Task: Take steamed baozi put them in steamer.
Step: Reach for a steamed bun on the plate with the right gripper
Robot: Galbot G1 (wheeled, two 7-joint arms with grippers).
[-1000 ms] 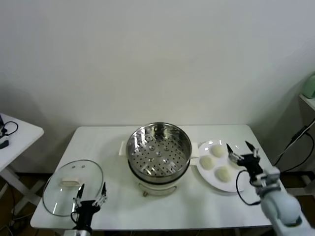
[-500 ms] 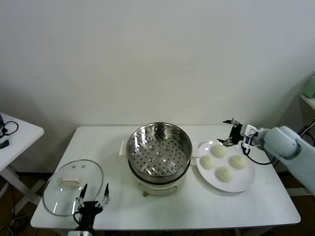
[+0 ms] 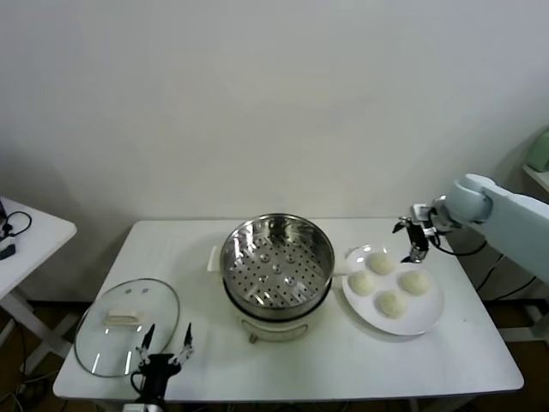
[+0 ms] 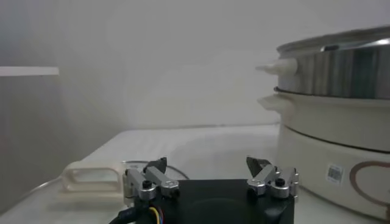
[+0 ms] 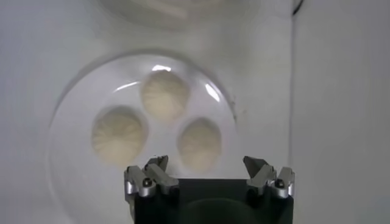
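Observation:
Several cream-white steamed baozi (image 3: 380, 263) lie on a white plate (image 3: 426, 321) to the right of the steamer (image 3: 277, 257), a shiny perforated basket on a white cooker base with nothing in it. My right gripper (image 3: 410, 240) hovers open above the plate's far right edge and holds nothing. In the right wrist view three baozi (image 5: 165, 94) show on the plate (image 5: 76, 115), with the nearest one (image 5: 200, 143) just ahead of the gripper (image 5: 206, 163). My left gripper (image 3: 163, 343) stands open at the table's front left, beside the steamer (image 4: 341, 61).
A round glass lid (image 3: 127, 326) with a white handle (image 4: 91, 178) lies flat at the front left, next to the left gripper. A small white side table (image 3: 26, 236) stands off to the far left. The wall runs close behind the table.
My right arm has swung back from the table's front right corner and come down, so its gripper now hangs over the plate's far edge. The left gripper has barely moved.

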